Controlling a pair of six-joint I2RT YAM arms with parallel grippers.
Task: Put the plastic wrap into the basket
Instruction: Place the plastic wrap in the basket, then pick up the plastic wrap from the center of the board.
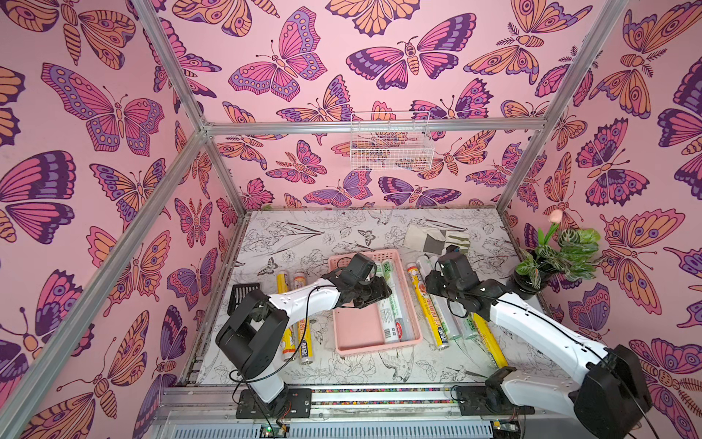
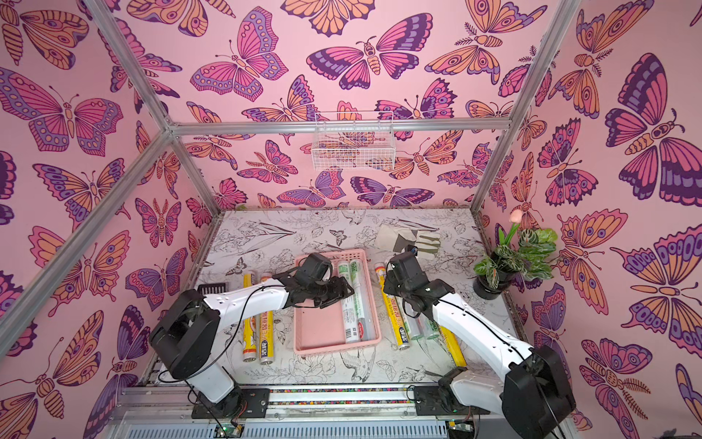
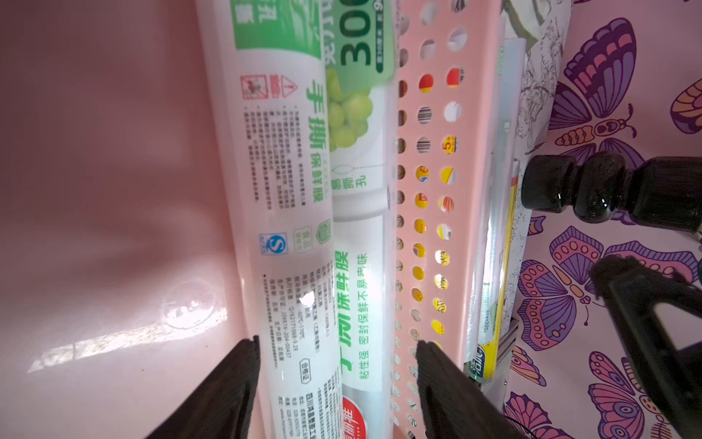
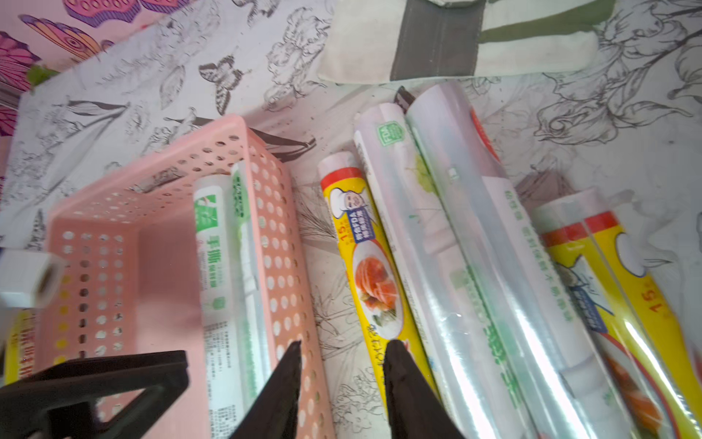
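The pink basket point(image 1: 357, 327) point(image 2: 319, 327) sits mid-table with two green-printed plastic wrap rolls point(image 1: 391, 304) point(image 3: 288, 190) lying along its right wall point(image 3: 467, 152). My left gripper point(image 1: 383, 292) point(image 3: 338, 349) hangs open over them, a finger on each side, gripping neither. My right gripper point(image 1: 431, 283) point(image 4: 343, 344) is open above the table strip between the basket point(image 4: 163, 235) and a yellow roll point(image 4: 364, 258), holding nothing. Two clear rolls point(image 4: 475, 266) and another yellow roll point(image 4: 623, 289) lie beyond it. Two yellow rolls point(image 2: 249, 323) point(image 2: 266, 330) lie left of the basket.
A grey-white glove point(image 1: 437, 239) lies behind the right-hand rolls. A black slotted scoop point(image 1: 243, 292) sits at the left edge and a potted plant point(image 1: 551, 258) at the right wall. A white wire basket point(image 1: 391, 144) hangs on the back wall.
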